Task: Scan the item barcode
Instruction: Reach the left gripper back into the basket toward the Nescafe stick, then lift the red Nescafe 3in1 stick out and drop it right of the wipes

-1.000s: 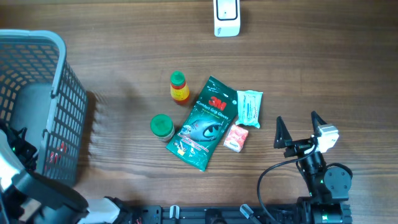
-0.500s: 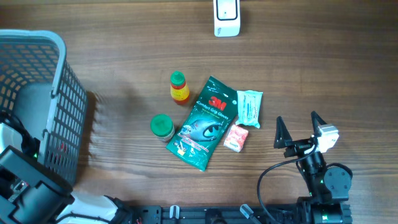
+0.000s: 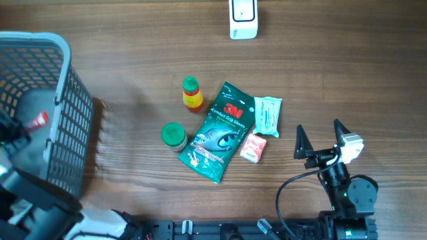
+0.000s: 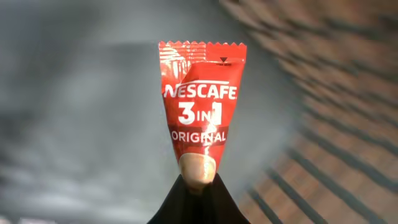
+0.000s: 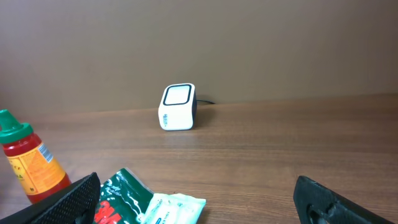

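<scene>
Overhead, the change is found inside the grey basket (image 3: 61, 44): 1 second ago the left arm (image 3: 37, 197) was reaching down into it with its grip wide, and now the red sachet (image 3: 39, 119) has been pinched and raised off the basket's floor, though it is still within the basket's outline. The item is therefore judged to be in hand, with the carry to the white scanner (image 3: 243, 17), which stands well apart from the basket at the far edge of the desk (image 3: 133, 60), not yet made. The other goods, among them a green pouch (image 3: 220, 132) and a red bottle (image 3: 192, 93), lie on the desk to the right of the basket, untouched. The right fingers (image 3: 300, 145) are held spread and empty, far from the basket on the opposite side, and have not moved. In the left wrist view the left fingers (image 4: 180, 208) are seen pressed together on the sachet's lower end, so that it is held upright with its zigzag edge uppermost and the basket's mesh blurred behind it. Only the printed front, "NESCAFE 3 IN 1 ORIGINAL", is shown; no barcode is seen, so it is judged to be on the hidden face. In the right wrist view the 2 right fingers are seen low and wide at the frame's corners, nothing between them, with the scanner straight ahead.
</scene>
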Robot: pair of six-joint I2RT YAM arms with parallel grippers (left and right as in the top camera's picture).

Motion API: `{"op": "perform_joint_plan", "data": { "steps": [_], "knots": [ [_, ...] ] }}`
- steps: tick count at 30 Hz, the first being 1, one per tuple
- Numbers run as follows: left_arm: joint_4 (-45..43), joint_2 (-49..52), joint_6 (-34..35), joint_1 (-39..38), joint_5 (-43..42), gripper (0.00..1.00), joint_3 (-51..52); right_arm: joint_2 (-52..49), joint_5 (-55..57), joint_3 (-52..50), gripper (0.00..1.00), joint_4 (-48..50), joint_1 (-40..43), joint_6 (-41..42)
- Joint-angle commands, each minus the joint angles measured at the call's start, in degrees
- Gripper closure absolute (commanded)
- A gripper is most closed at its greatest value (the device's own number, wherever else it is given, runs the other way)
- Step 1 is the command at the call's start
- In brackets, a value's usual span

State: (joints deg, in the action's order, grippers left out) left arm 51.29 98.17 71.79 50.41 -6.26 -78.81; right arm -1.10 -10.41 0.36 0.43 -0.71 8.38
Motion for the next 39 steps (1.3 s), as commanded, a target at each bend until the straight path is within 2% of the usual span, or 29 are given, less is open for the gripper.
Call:
{"op": "perform_joint_plan", "data": {
  "steps": [1, 5, 8, 10, 13, 16, 19, 21, 22, 25, 27, 29, 31, 33, 35, 39],
  "knots": [
    [-1.5, -9.1, -4.1, 0.1, -16.4, 0.96, -6.3, 0.3, 0.3, -0.1, 0.00, 0.3, -0.1, 0.7],
    [-7.4, -19.2, -4.1, 0.0, -31.6, 0.96, -6.4, 0.3, 0.3, -0.1, 0.00, 0.3, -0.1, 0.7],
    [-7.4, -24.1, -4.1, -0.3, -39.4, 0.96, -6.4, 0.3, 0.3, -0.1, 0.00, 0.3, -0.1, 0.7],
    [-7.4, -27.2, -4.1, -3.3, -45.3, 0.96, -6.4, 0.3, 0.3, -0.1, 0.00, 0.3, -0.1, 0.7],
    [-7.5, -30.0, -5.2, -10.6, -46.7, 0.96, -6.4, 0.3, 0.3, -0.1, 0.01, 0.3, -0.1, 0.7],
    [-8.0, -31.6, -15.2, -24.0, -46.6, 0.96, -6.4, 0.3, 0.3, -0.1, 0.00, 0.3, -0.1, 0.7],
    [-7.7, -31.1, -35.6, -43.1, -46.4, 0.96, -6.4, 0.3, 0.3, -0.1, 0.00, 0.3, -0.1, 0.7],
    [-7.4, -30.2, -46.4, -55.8, -42.6, 0.96, -6.4, 0.3, 0.3, -0.1, 0.00, 0.3, -0.1, 0.7],
    [-7.4, -29.5, -49.2, -62.2, -37.9, 0.96, -6.4, 0.3, 0.3, -0.1, 0.00, 0.3, -0.1, 0.7],
    [-8.8, -24.0, -49.0, -82.6, -8.6, 0.96, -6.4, 0.3, 0.3, -0.1, 0.00, 0.3, -0.1, 0.7],
    [-12.5, -19.4, -49.1, -88.9, -1.0, 0.96, -6.4, 0.3, 0.3, -0.1, 0.00, 0.3, -0.1, 0.7],
    [-19.0, -12.7, -49.1, -93.9, 2.6, 0.96, -6.4, 0.3, 0.3, -0.1, 0.00, 0.3, -0.1, 0.7],
    [-24.5, -6.6, -48.8, -95.6, 3.2, 0.96, -6.4, 0.3, 0.3, -0.1, 0.00, 0.3, -0.1, 0.7],
    [-29.3, 0.0, -43.2, -95.8, 3.2, 0.96, -6.4, 0.3, 0.3, -0.1, 0.00, 0.3, -0.1, 0.7],
    [-31.9, 5.8, -33.0, -95.6, 3.1, 0.96, -6.4, 0.3, 0.3, -0.1, 0.00, 0.3, -0.1, 0.7],
    [-32.9, 12.9, -30.8, -96.4, -0.7, 0.96, -6.4, 0.3, 0.3, -0.1, 0.00, 0.3, -0.1, 0.7]
  ]
}}
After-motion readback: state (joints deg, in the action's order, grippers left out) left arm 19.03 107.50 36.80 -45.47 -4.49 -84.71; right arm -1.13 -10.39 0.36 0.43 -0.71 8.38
